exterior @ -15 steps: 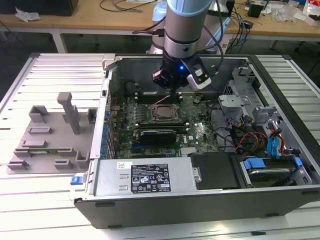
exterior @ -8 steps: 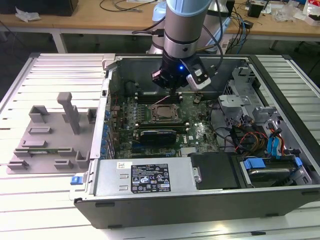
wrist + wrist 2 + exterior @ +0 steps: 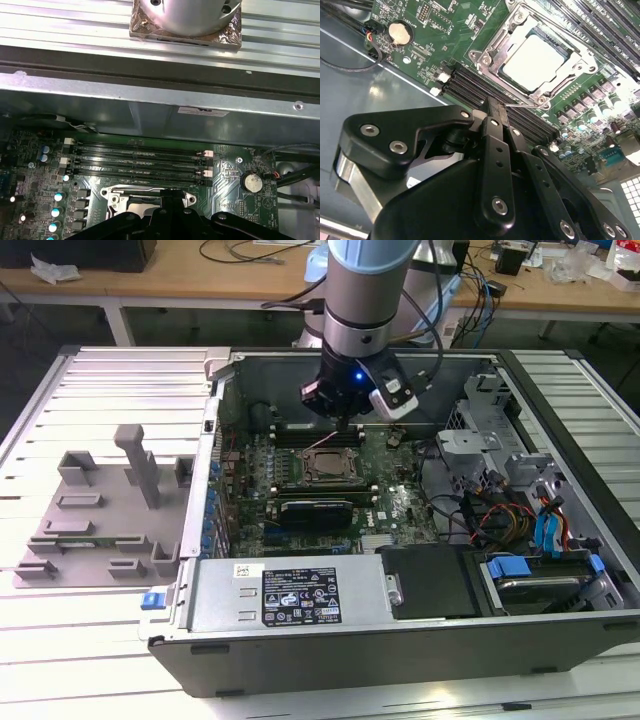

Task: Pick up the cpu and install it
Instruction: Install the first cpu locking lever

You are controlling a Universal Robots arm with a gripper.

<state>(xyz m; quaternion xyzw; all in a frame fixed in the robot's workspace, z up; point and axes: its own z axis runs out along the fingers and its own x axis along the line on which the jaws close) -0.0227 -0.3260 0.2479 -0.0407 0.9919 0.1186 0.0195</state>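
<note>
The gripper (image 3: 347, 418) hangs inside the open computer case (image 3: 455, 622), just above the motherboard (image 3: 395, 502), over the row of black memory slots (image 3: 318, 437) that runs beside the processor socket (image 3: 328, 468). In the second wrist view the gripper (image 3: 496, 106) shows its two black fingers (image 3: 492, 107) pressed flat together with no gap between them and nothing gripped; their tips sit over the memory slots (image 3: 470, 87) at the edge of the socket frame (image 3: 540, 55). A thin metal latch lever (image 3: 522, 104) of the socket passes right at the fingertips; whether they touch it cannot be told.

The cpu (image 3: 534, 61) lies flat in the socket, its pale silver top plate facing up and framed on all sides by the metal socket bracket. In the exterior view the cpu (image 3: 328, 468) appears seated in the middle of the board, just below the gripper.

In the first wrist view the black linkage of the gripper (image 3: 175, 210) covers the near part of the socket (image 3: 117, 197), and the memory slots (image 3: 140, 160) run across beyond it. A round coin battery (image 3: 400, 33) sits on the board well apart from the socket.

A grey plastic fixture tray (image 3: 100, 515) rests on the ribbed metal table (image 3: 120, 380), outside the case on the exterior view's left.
</note>
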